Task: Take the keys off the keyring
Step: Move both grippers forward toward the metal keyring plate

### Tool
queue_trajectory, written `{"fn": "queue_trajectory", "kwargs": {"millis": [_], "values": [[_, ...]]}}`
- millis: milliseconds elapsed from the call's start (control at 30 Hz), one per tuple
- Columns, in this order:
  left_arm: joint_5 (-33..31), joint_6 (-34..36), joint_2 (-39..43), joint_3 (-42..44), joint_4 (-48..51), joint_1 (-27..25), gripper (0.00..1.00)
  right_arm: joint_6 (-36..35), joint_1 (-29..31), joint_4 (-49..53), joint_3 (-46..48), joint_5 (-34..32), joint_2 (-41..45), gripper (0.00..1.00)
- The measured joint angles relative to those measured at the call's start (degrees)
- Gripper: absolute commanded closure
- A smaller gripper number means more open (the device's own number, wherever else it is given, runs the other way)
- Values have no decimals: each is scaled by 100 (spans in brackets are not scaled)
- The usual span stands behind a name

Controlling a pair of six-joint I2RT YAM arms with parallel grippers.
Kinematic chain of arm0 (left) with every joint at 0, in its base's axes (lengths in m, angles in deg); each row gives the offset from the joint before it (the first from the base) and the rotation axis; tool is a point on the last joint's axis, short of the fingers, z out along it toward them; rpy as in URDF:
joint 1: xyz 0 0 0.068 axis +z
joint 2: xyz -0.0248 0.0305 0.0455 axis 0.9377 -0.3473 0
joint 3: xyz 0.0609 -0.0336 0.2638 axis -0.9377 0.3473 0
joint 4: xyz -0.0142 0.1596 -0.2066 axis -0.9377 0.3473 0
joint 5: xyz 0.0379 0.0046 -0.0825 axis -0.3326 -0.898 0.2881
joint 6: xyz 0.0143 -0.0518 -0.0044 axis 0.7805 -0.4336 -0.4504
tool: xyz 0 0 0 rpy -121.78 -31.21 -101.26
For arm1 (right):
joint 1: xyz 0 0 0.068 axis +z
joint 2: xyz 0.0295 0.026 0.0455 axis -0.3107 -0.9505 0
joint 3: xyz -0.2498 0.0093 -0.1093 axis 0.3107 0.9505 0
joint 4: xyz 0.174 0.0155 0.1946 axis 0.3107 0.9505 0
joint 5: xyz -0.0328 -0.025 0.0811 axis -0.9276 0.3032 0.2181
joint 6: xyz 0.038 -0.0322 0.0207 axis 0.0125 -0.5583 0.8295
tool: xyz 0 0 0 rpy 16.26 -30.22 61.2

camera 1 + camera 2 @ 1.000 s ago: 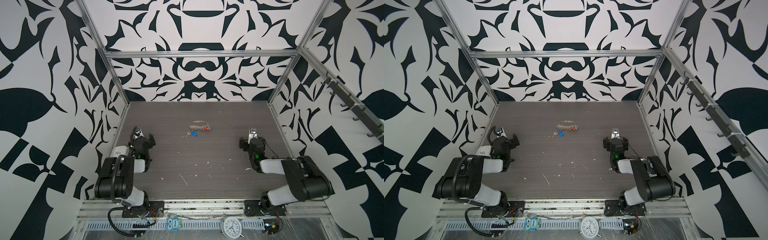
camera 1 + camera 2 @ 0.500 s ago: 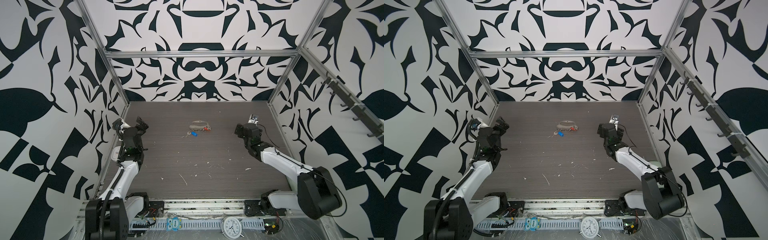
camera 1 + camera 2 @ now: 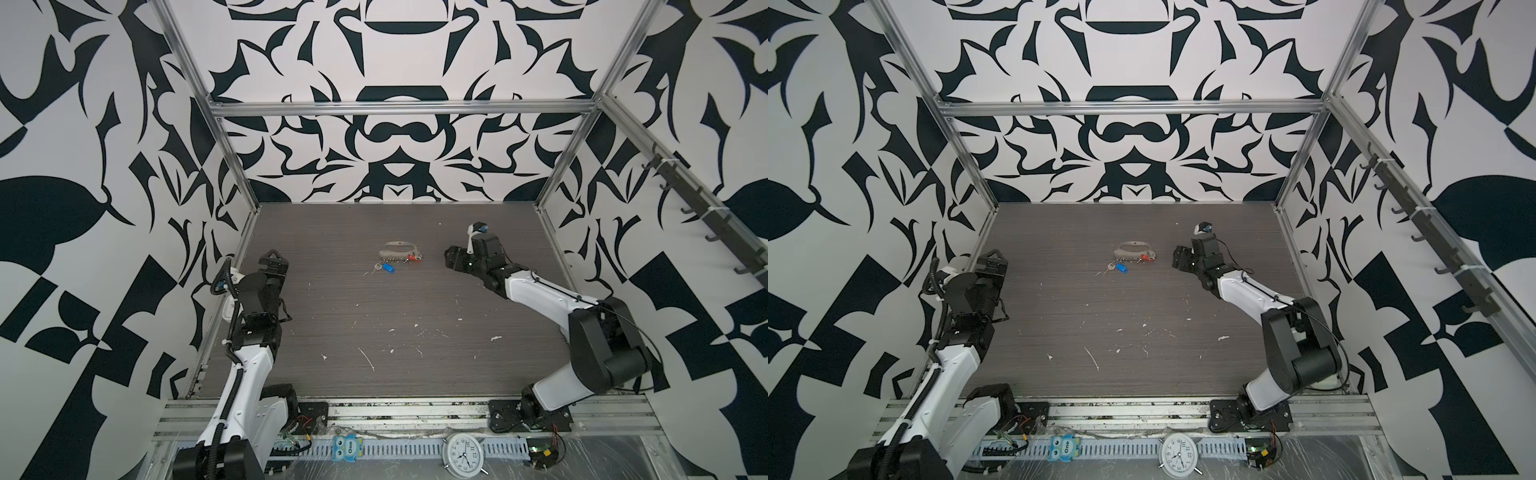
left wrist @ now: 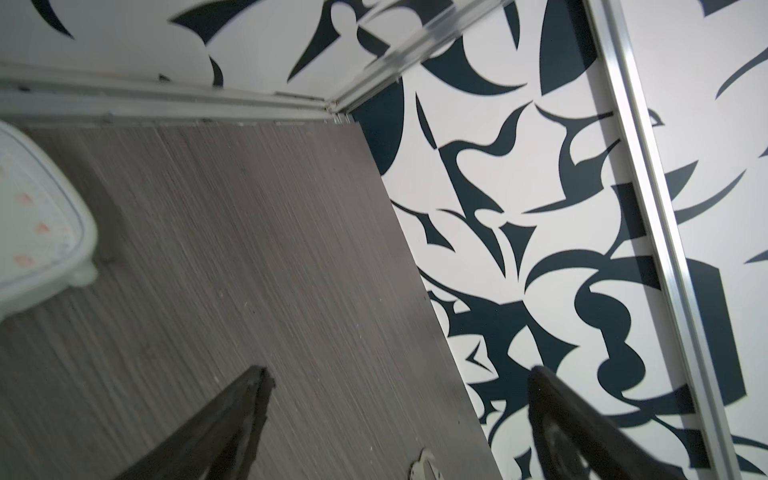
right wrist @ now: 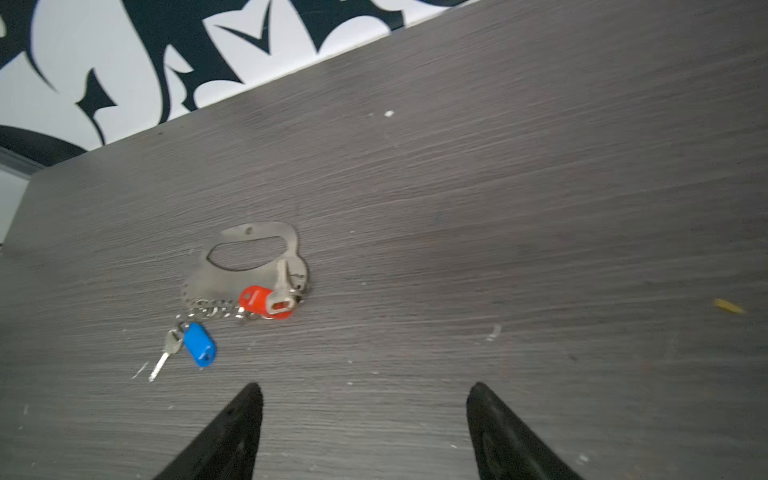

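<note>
— Both arms have unfolded since a second ago: the right tool [image 3: 451, 258] has swung in toward the middle of the dark grey wood-grain table [image 3: 374, 332], and the left tool [image 4: 399, 374] has risen beside the table's left edge

— How do the tools stand now?

— Each has its black fingers spread wide with nothing between them. The right tool hangs above the table and faces the task's things. The left tool faces the table's corner by the black-and-white patterned wall [image 4: 519, 187].

— Where is the keyring?

— The curved grey strap keyring [image 5: 232, 284] lies flat on the table near the middle, toward the back. It is apart from both tools and closer to the right one.

— And the keys?

— The small silver key with the oblong blue plastic tag [image 5: 199, 345] lies on the table at the left end of the keyring's row of silver clips, touching it. The small silver key with the oblong red-orange plastic tag [image 5: 255, 299] sits at the right end, its blade lying across the strap
</note>
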Motion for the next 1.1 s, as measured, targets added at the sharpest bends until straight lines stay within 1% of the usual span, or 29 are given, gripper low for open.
{"fn": "queue_trajectory", "kwargs": {"millis": [67, 133, 167, 233, 267, 367, 500, 633, 733, 800, 900, 1100], "values": [[420, 13, -52, -35, 22, 0, 7, -81, 153, 17, -284, 66, -302, 29], [835, 74, -164, -85, 13, 0, 11, -127, 260, 24, -560, 144, -621, 33], [1123, 83, -278, -109, -26, 0, 13, -157, 291, 44, -702, 190, -798, 38], [1554, 101, -501, -120, -142, -13, 14, -197, 306, 59, -944, 275, -1108, 42], [1751, 105, -614, -120, -190, -28, 19, -221, 306, 70, -1062, 337, -1268, 47], [2223, 164, -942, -120, -295, -179, 24, -195, 339, 92, -1346, 413, -1659, 49], [2529, 374, -1235, -136, -372, -610, 28, -61, 389, 125, -1648, 334, -2011, 51], [2430, 820, -1580, -413, -247, -1318, 33, 81, 428, 188, -2011, 310, -2326, 53], [2218, 1338, -2028, -977, -15, -1902, 39, 157, 431, 197, -2085, 278, -2409, 53], [2039, 1700, -2452, -1456, 114, -2218, 45, 210, 431, 216, -2085, 245, -2409, 53], [1810, 2157, -3300, -2225, 321, -2538, 49, 254, 431, 221, -2085, 219, -2409, 53], [1399, 2975, -4817, -3407, 907, -2951, 52, 332, 431, 271, -2081, 181, -2409, 53]]}}
